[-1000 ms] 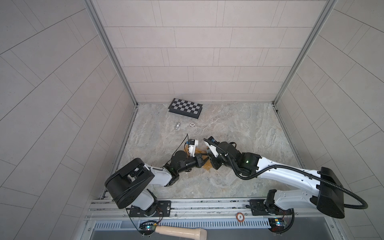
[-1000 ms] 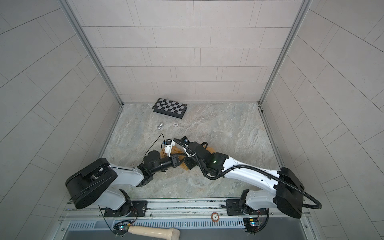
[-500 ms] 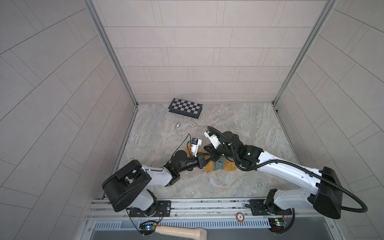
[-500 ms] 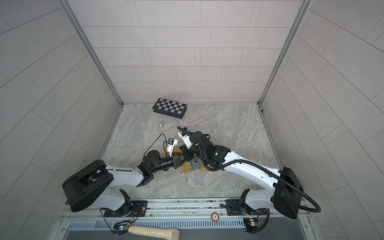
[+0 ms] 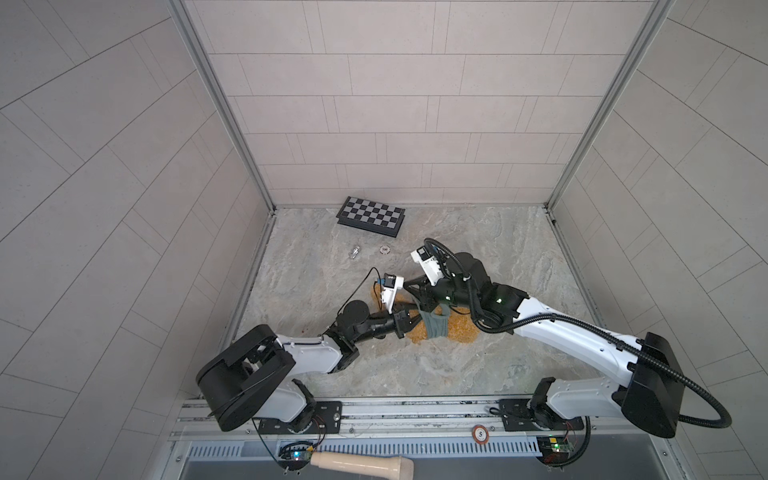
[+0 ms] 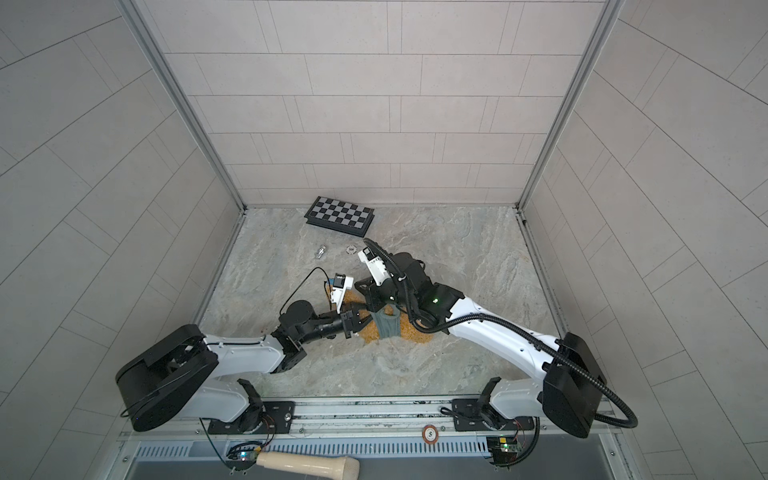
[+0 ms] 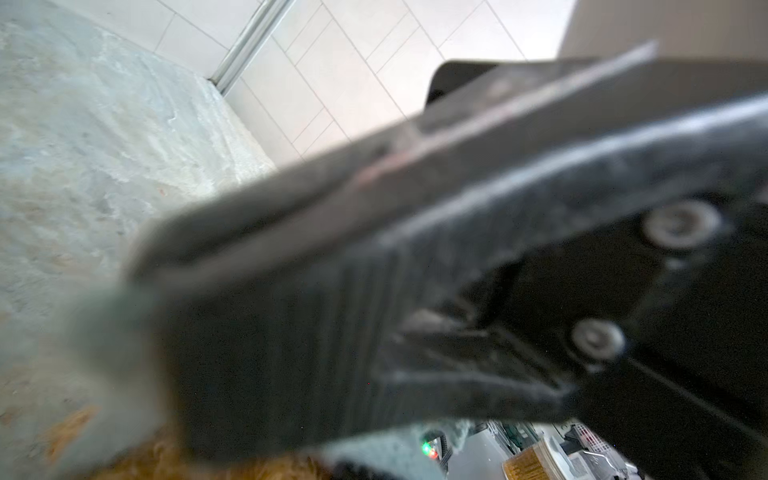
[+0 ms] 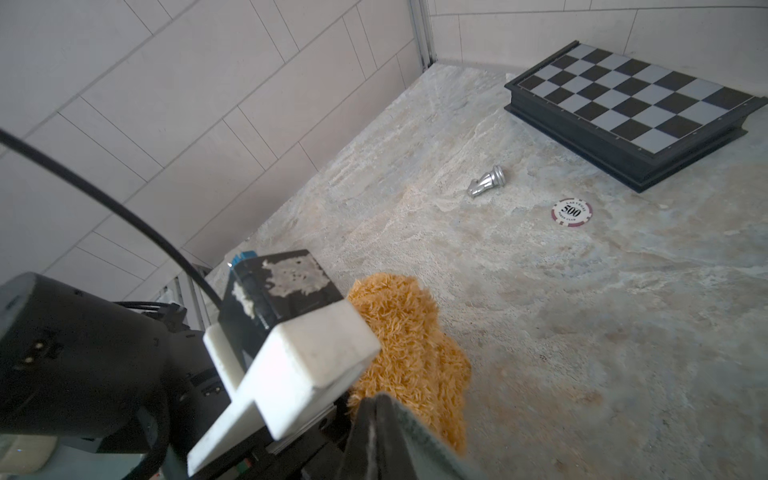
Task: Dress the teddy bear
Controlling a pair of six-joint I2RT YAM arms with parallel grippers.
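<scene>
The teddy bear (image 5: 459,332) (image 6: 415,332) lies flat on the stone table, golden-brown and shaggy, partly covered by both grippers. A small grey-green knitted garment (image 5: 435,328) (image 6: 388,326) lies across its middle. My left gripper (image 5: 415,318) (image 6: 365,320) reaches in low from the left, shut on the garment's left edge. My right gripper (image 5: 428,306) (image 6: 380,307) comes from the right, shut on its upper edge. The right wrist view shows my right gripper (image 8: 376,419) pinching the garment (image 8: 419,440) over the teddy bear's fur (image 8: 411,340). The left wrist view is blurred: my left gripper (image 7: 166,282), garment (image 7: 112,332), fur (image 7: 166,461).
A folded chessboard (image 5: 371,216) (image 8: 631,112) lies at the back. A silver chess piece (image 5: 354,251) (image 8: 486,183) and a poker chip (image 5: 385,249) (image 8: 571,212) lie in front of it. A wooden handle (image 5: 361,461) and another chip (image 5: 480,434) rest by the front rail.
My right gripper has drawn away from the front edge, and the grey-green garment now shows stretched over the bear. My left gripper has shifted slightly right.
</scene>
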